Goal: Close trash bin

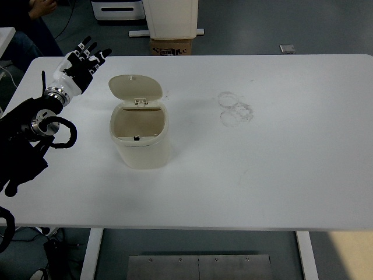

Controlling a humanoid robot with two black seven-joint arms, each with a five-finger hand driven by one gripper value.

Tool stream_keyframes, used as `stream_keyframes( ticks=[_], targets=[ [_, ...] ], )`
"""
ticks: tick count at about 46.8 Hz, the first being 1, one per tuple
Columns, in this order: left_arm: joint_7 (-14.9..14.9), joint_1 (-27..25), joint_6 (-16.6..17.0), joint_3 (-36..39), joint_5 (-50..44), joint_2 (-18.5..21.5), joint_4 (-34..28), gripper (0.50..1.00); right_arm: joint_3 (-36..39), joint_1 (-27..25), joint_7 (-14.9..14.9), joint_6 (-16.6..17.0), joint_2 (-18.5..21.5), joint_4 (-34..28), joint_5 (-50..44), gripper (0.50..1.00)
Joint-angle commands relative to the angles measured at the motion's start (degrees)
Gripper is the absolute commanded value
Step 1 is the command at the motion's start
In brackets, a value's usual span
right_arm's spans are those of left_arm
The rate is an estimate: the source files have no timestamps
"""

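- Take the cream plastic trash bin [140, 137] as your landmark: it stands upright on the white table [280, 169], left of the table's middle.
- Its rounded cream lid [135, 86] is swung up and back on the hinge at the bin's far rim, so you can look straight down into the tan inside of the bin.
- Your left hand [80, 63], black with white patches, is up and to the left of the bin, near the table's far left corner; it is well apart from the lid and touches neither lid nor bin.
- That hand's fingers [87, 46] are spread and released, pointing away from you, with nothing in them.
- The black left arm [26, 137] runs in from the left edge, left of the bin, with a loop of black cable at the wrist.
- To the right of the bin you can see faint grey ring marks [235, 108] on the tabletop.
- Beyond the table's far edge, behind the bin, a brown cardboard box [172, 45] sits on the floor.
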Motion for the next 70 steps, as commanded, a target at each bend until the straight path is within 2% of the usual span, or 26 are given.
stream_keyframes(
  ticks=[1,4,9,12,24,28,34,42,48,50,57,70],
  targets=[
    [0.18,-0.31,-0.18,0.07,0.00,0.31,-0.52,1.000,-0.07,0.00,0.00,-0.03,0.00,0.00,0.00,0.991],
    [1.67,-1.19,-0.18,0.07,0.00,0.66,-1.66,1.000,-0.08,0.00,0.00,0.06,0.00,0.00,0.00,0.991],
    [6.23,-1.72,-0.09,0.07,-0.70,1.62,-3.15,1.000,0.01,0.00,0.00,0.06,0.00,0.00,-0.09,0.991],
    [7.65,-1.98,0.00,0.07,-1.92,2.59,-4.29,1.000,0.01,0.00,0.00,-0.03,0.00,0.00,0.00,0.991],
    [8.44,-3.21,0.26,0.68,-2.90,5.05,-7.37,1.000,-0.07,0.00,0.00,-0.03,0.00,0.00,0.00,0.991],
    [9.49,-3.38,0.70,2.52,-2.90,5.93,-10.27,1.000,0.01,0.00,0.00,-0.03,0.00,0.00,0.00,0.991],
    [10.99,-5.23,2.37,7.88,-2.90,9.35,-16.59,1.000,0.01,0.00,0.00,0.06,0.00,0.00,0.00,0.991],
    [16.69,-8.92,2.90,11.75,-2.81,13.92,-25.91,1.000,-0.07,0.00,0.00,0.06,0.00,0.00,0.00,0.991],
    [23.72,-13.83,2.72,18.16,-2.02,17.00,-27.68,1.000,0.01,0.00,0.00,-0.03,0.00,0.00,0.00,0.991],
    [25.05,-15.77,2.63,20.88,-2.02,17.71,-27.68,1.000,0.01,0.00,0.00,-0.03,0.00,0.00,0.00,0.991],
    [25.49,-21.22,1.58,28.27,-1.93,20.25,-28.73,1.000,0.01,0.00,0.00,-0.03,0.00,0.00,0.00,0.991],
    [25.93,-29.57,0.70,37.41,-1.23,22.19,-36.29,1.000,-0.07,0.00,0.00,-0.03,0.00,0.00,0.00,0.991]
  ],
)
